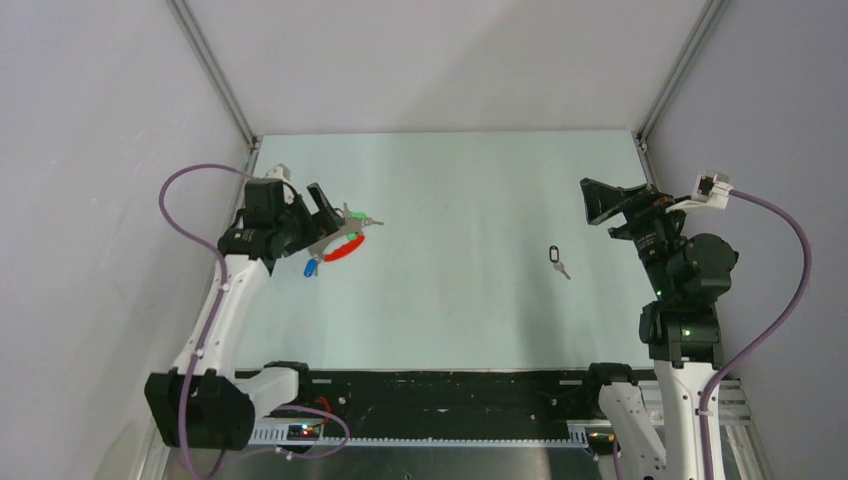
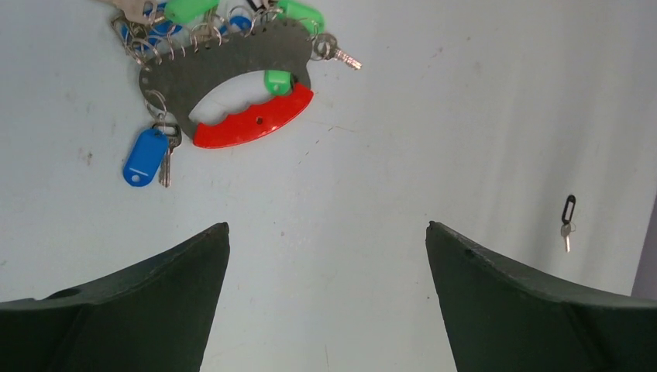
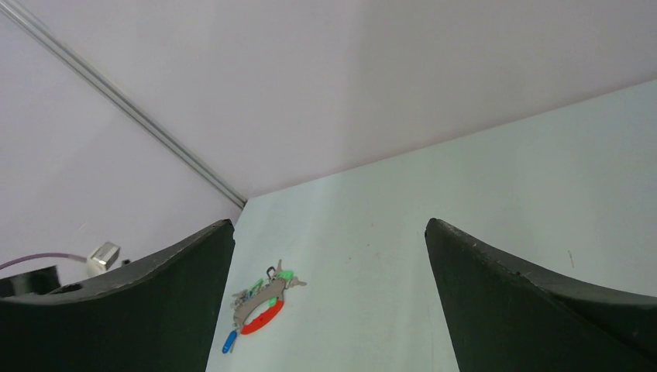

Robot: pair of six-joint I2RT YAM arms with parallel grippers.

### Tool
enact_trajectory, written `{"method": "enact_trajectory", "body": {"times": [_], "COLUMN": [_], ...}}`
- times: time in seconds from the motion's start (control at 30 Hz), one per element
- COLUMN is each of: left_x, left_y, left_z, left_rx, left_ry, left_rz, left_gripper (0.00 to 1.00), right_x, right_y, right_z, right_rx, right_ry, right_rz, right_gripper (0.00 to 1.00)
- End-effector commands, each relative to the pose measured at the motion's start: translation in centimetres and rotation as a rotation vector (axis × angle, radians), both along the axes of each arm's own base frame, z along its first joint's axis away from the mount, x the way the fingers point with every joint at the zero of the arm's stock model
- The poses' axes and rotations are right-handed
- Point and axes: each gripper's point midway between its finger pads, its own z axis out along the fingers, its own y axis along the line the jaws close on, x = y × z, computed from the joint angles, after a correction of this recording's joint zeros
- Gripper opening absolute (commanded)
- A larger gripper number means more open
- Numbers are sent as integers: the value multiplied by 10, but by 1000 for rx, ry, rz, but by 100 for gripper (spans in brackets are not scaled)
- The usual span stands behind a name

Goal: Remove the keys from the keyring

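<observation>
The keyring (image 1: 340, 246) lies flat on the table at the left: a grey curved strap with a red plastic loop and several small rings. Silver keys with green and blue tags (image 2: 146, 156) hang from it. It shows at the top of the left wrist view (image 2: 252, 124) and small in the right wrist view (image 3: 260, 306). My left gripper (image 1: 322, 205) is open and empty, hovering just left of and above the bunch. My right gripper (image 1: 598, 200) is open and empty at the far right, well away from the bunch.
A lone silver key with a black oval tag (image 1: 556, 259) lies apart on the table right of centre; it also shows in the left wrist view (image 2: 569, 219). Grey walls enclose the table on three sides.
</observation>
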Motion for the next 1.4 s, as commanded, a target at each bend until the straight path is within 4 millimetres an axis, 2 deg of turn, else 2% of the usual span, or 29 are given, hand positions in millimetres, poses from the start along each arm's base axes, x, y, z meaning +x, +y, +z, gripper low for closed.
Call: {"method": "enact_trajectory", "body": {"times": [0.0,0.03,0.07,0.1,0.13,0.17,0.2,0.23,0.27,0.3,0.33,0.37,0.43,0.53,0.63,0.87,1.13,1.2,1.27,1.3,1.37], "left_x": [24,30,38,44,49,57,61,68,71,77,80,85,90,94,97,109,102,101,99,97,95], "left_y": [4,8,12,14,14,15,19,22,29,33,42,50,61,74,85,86,81,79,81,81,81], "left_z": [6,6,-10,-13,-32,-32,-49,-48,-58,-56,-63,-60,-68,-76,-89,-114,-152,-161,-163,-164,-165], "left_rx": [0,22,41,49,54,54,71,75,105,115,150,178,223,270,310,320,275,253,255,252,247], "left_ry": [1,4,52,67,131,139,198,200,229,224,240,231,249,263,291,341,431,450,452,456,460], "left_rz": [28,36,48,55,54,56,77,99,133,164,200,237,291,367,426,462,456,455,471,477,478], "left_gripper": [100,100,100,100,100,99,99,99,99,98,98,95,91,78,73,70,67,60,49,38,32], "right_x": [-1,-2,-2,-2,-3,-4,-4,-5,-5,-5,-5,-5,-5,-6,-6,-10,-14,-15,-17,-19,-20], "right_y": [4,4,5,5,11,13,15,18,19,21,21,22,23,23,25,31,33,34,34,33,31], "right_z": [11,12,14,15,15,18,18,18,18,18,18,18,18,18,18,22,26,28,29,29,29], "right_rx": [-2,-1,0,0,-1,-1,-1,-1,-6,-7,-12,-17,-27,-38,-47,-55,-46,-44,-42,-42,-42], "right_ry": [-33,-37,-44,-47,-50,-58,-60,-62,-64,-65,-66,-68,-69,-72,-77,-88,-100,-104,-109,-108,-107], "right_rz": [12,13,16,14,34,40,48,57,61,65,65,63,59,50,52,73,89,94,96,94,86], "right_gripper": [100,99,99,99,99,99,100,99,100,99,99,99,99,100,100,99,99,99,99,99,99]}}
